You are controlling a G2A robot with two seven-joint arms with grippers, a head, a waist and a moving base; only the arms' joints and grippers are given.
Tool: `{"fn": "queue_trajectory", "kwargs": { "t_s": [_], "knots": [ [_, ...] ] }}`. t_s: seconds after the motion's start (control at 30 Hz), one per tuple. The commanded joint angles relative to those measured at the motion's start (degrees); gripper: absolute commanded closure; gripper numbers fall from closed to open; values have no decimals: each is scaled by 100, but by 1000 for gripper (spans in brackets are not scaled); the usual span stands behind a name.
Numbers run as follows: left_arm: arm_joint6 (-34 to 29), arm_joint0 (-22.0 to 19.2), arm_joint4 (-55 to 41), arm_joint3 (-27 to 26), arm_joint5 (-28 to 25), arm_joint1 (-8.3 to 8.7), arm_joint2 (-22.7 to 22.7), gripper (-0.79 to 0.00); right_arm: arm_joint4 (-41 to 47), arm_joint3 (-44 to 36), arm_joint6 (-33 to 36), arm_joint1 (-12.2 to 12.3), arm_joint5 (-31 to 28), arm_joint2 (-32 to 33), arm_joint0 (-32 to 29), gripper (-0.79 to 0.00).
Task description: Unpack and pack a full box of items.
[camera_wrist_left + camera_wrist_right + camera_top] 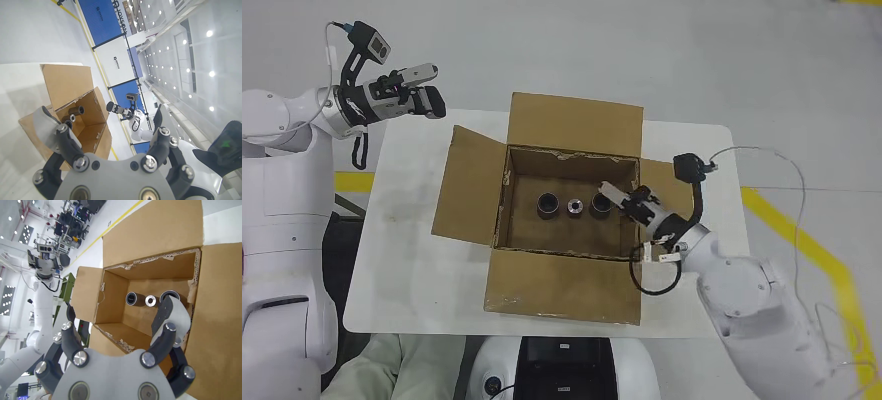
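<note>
The cardboard box (532, 236) sat on the white table (402, 280) with all four flaps folded outward, most likely so that an arm could come in from above without catching cardboard. On the box floor three parts stood on end in a row running from the box's left wall toward its right. They were a left dark cylinder (548, 206), a silver ring (572, 207) in the middle, and a right dark cylinder (600, 206), each just beside the next. Standing bore-up like that, they offered their round sides to a pinch from above.

The right gripper (119, 308) hung at the box's right wall, leaning in over the opening, its fingers spread wide with nothing between them. That spread looked meant for straddling a part. The right dark cylinder lay nearest it, just inside the box from the leading fingertip (169, 307), which overlapped the cylinder's rim in the right wrist view. Whether that tip was below the box's rim I could not tell, and no contact showed. The silver ring and the left dark cylinder lay farther in, toward the box's left wall.

The left gripper (428, 88) was held well apart from the box, beyond its left flap. It was also wide open and empty, probably kept there to leave the opening free.
</note>
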Motion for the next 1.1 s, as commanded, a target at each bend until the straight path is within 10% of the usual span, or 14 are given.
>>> {"fn": "queue_trajectory", "kwargs": {
  "t_s": [0.0,1.07],
  "knots": [
    [0,0,0,0,0,0,0,-785,-297,50,165,-6,93,-181,150,-785],
    [0,0,0,0,0,0,0,-785,-702,127,460,-22,134,-457,412,-785]
  ]
}}
